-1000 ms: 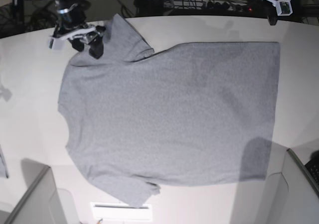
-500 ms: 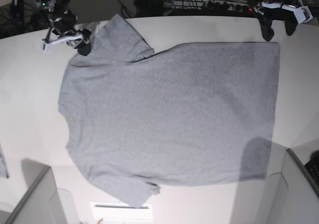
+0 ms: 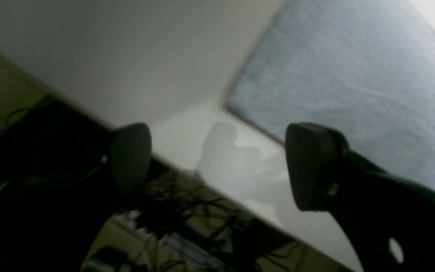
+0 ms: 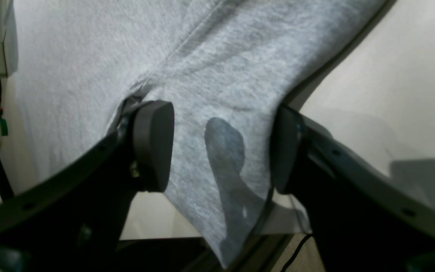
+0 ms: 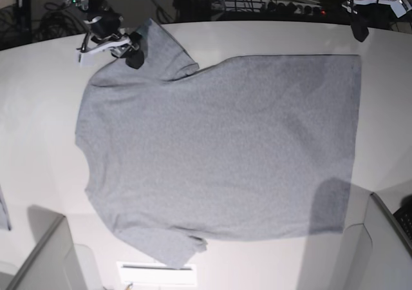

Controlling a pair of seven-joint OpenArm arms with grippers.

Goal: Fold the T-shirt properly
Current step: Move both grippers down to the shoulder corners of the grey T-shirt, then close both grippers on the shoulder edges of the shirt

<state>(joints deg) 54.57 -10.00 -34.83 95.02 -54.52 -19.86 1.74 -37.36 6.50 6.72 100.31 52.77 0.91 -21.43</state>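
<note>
Heather-grey cotton T-shirt (image 5: 219,154) lies flat on my white surface (image 5: 38,122). My right pincer (image 4: 221,151) gapes over its sleeve, just short of the dark drop-off. My left pincer (image 3: 217,164), spread wide, hangs beyond the hem corner over bare surface.

One T-shirt (image 5: 219,148) lies on one table (image 5: 38,109). Two grippers appear: one left gripper (image 5: 368,14), one right gripper (image 5: 122,50).

A pale, evenly lit worktop (image 5: 38,109) fills the room's centre; beyond its far edge, tangled cables (image 5: 257,3) lie on dark floor.
</note>
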